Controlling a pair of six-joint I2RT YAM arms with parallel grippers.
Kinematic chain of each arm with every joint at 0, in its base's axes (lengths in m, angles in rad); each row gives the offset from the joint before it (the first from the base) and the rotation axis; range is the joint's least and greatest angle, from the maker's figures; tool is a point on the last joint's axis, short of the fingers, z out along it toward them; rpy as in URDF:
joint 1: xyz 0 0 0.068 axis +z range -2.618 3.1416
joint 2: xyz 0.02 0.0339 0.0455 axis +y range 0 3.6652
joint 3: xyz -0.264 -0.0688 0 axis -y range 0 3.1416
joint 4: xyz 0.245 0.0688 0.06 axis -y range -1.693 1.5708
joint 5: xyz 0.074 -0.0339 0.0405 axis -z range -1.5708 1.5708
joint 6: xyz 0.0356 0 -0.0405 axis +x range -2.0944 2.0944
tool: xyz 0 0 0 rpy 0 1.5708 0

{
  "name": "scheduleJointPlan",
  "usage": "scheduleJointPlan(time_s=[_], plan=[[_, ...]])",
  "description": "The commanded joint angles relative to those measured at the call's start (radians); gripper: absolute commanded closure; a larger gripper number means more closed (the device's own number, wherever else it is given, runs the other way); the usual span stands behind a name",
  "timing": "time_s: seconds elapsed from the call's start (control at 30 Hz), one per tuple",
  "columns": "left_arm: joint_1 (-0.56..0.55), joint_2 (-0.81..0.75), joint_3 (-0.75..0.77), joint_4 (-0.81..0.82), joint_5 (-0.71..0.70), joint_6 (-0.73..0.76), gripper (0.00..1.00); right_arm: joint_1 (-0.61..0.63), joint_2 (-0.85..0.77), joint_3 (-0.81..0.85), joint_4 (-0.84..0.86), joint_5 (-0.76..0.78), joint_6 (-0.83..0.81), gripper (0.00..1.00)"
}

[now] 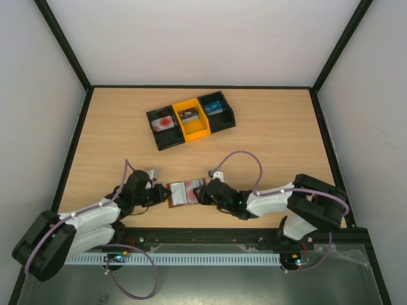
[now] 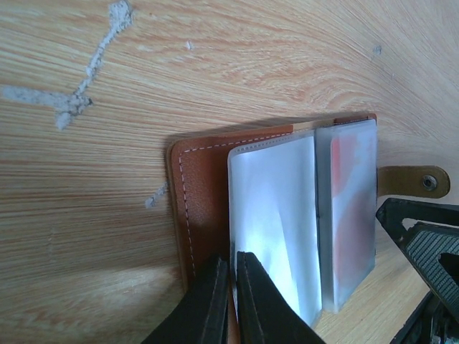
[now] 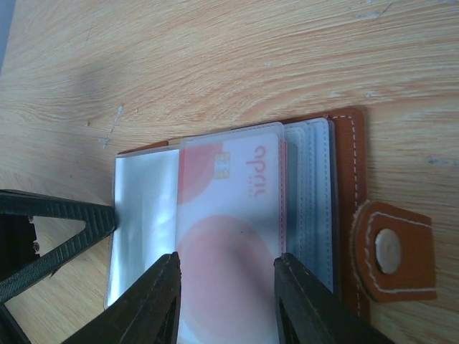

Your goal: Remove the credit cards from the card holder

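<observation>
Light wood table [image 1: 273, 140], white walls on three sides, black frame posts at the corners. White scuff marks [image 2: 72, 100] on the wood in the left wrist view.

Card holder [image 1: 184, 192]: brown, lying open and flat close to the near table edge, between the two arms. Clear sleeves are fanned across it. The strap tab [image 3: 391, 251] with its round snap sticks out past the stitched brown border.

Left gripper [image 2: 232, 261]: fingers pressed together on the card holder's edge, where the brown cover meets the outermost clear sleeve [image 2: 276, 222]. No card shows in that sleeve.

Right gripper [image 3: 228, 261]: fingers partly apart, one set against each long edge of the sleeve holding the whitish card [image 3: 229, 215], but not yet closed on it across its width. The card is not out of its sleeve.

Writing: the whitish card carries a gold chip [image 3: 224, 166], two red discs, and one line of red lettering running sideways. Through the frosted sleeve I cannot read it with confidence.

Tray [image 1: 196, 135]: black-yellow-black, three compartments, in the table's far half and turned slightly askew. One item lies in each compartment, the left one whitish with a red spot. Any labels are too small to read.

Room: bare wood separates the card holder from the tray, which is well apart. There is open wood to the left and right of both arms. Least room is on the near side, at the table edge.
</observation>
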Motion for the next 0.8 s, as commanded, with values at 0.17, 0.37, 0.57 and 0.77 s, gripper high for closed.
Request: scheduleJointPlan(time_s=[0.17,0.37,0.57,0.77], plan=[[0.004,-0.006,-0.022,0.014,0.010,-0.009,0.92,-0.004,0.031,0.005,-0.007,0.021,0.017,0.62],[0.004,-0.014,-0.020,0.008,0.007,-0.010,0.92,-0.003,0.050,0.009,0.025,-0.014,0.019,0.62],[0.004,-0.008,-0.020,0.009,0.004,-0.012,0.92,-0.003,0.042,-0.006,0.083,-0.032,0.004,0.62],[0.002,-0.007,-0.025,0.014,0.008,-0.015,0.92,-0.003,0.041,-0.014,0.111,-0.050,0.008,0.62]])
